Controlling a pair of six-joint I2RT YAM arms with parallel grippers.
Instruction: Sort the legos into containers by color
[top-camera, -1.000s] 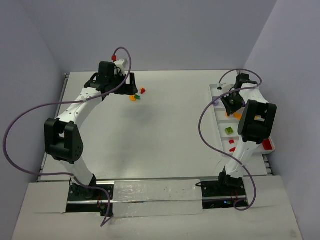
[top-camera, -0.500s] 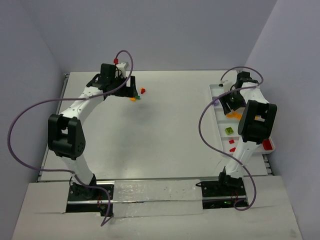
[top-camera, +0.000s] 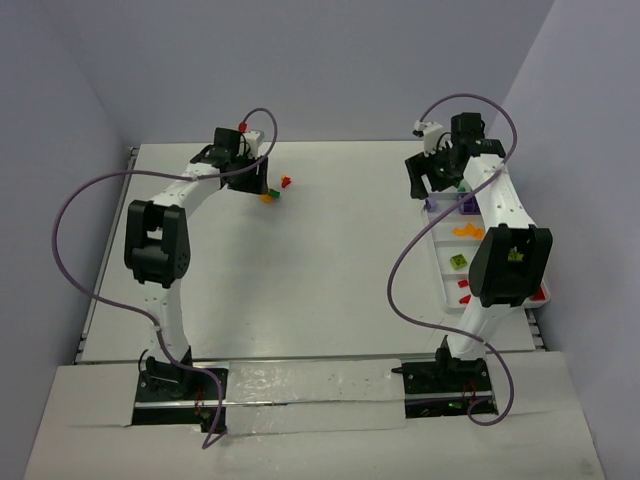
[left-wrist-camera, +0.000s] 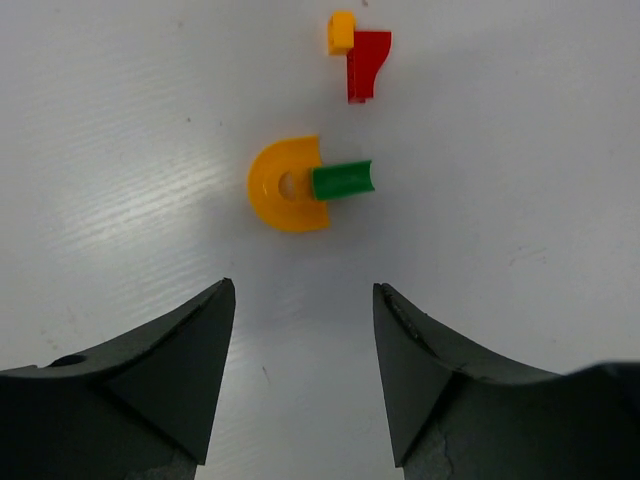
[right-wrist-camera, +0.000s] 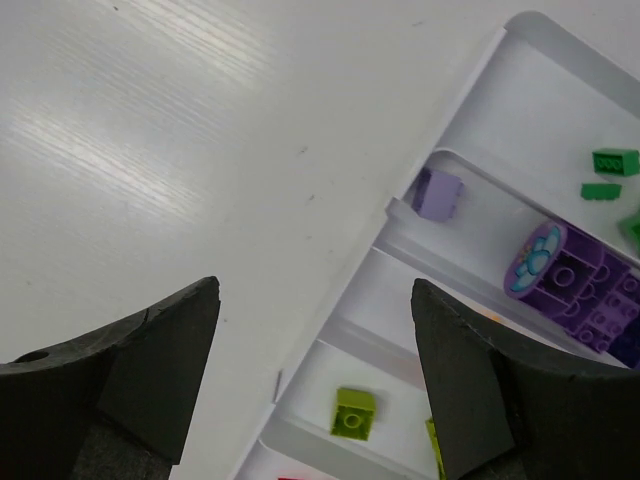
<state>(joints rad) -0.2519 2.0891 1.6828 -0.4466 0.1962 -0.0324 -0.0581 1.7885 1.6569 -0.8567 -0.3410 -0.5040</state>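
Note:
Several legos lie at the table's far left: an orange half-round piece (left-wrist-camera: 285, 185) touching a green one (left-wrist-camera: 342, 180), and beyond them a red piece (left-wrist-camera: 367, 65) with a small orange one (left-wrist-camera: 341, 32). My left gripper (left-wrist-camera: 303, 290) (top-camera: 258, 187) hangs open just short of the orange and green pair, holding nothing. The containers, a white divided tray (top-camera: 440, 240) (right-wrist-camera: 540, 100), run along the right side with purple (right-wrist-camera: 565, 280), green (right-wrist-camera: 614, 161), lime (right-wrist-camera: 354, 412), orange (top-camera: 465, 230) and red (top-camera: 465, 286) legos inside. My right gripper (right-wrist-camera: 315, 288) (top-camera: 424, 185) is open and empty over the tray's left rim.
A clear plastic strip (top-camera: 310, 385) lies along the near edge between the arm bases. Purple cables loop from both arms. Grey walls close in behind and on both sides. White table (top-camera: 340, 270) spreads between the loose legos and the tray.
My right gripper has opened and swung from the orange compartment toward the tray's far end. My left arm has edged toward the loose legos, its jaws somewhat narrower.

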